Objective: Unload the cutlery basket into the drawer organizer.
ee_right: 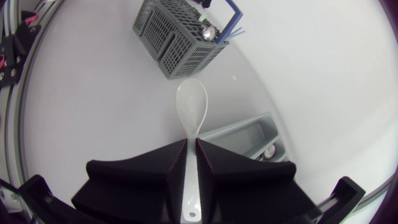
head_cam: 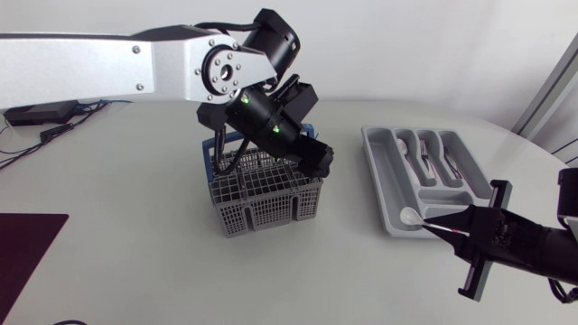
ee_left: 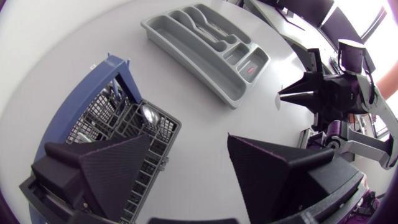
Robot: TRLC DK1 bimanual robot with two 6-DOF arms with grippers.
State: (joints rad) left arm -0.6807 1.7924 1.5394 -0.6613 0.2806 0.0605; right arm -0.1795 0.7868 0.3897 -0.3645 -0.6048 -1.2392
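the job looks partly done. the organizer (head_cam: 384, 185) lies on the right of the table (head_cam: 135, 181), and a few pieces of cutlery (head_cam: 424, 155) already lie in its far slots. the right claw (ee_right: 191, 144) is closed narrow on the handle of a white spoon (ee_right: 191, 109), pinching it from both sides. the spoon's bowl points ahead and hangs over the near end of the organizer, not yet laid down.

the basket (head_cam: 262, 203) stands in the middle of the table, well apart from the organizer. the left claw (ee_left: 189, 140) hovers just above the basket's right side with its fingers spread wide and nothing between them. at least one metal spoon (ee_left: 149, 114) stands in a basket cell. there seem to be more handles in the far cells, but i cannot count them.

what is left, i judge, is to set the white spoon into a slot and then fetch the rest from the basket.
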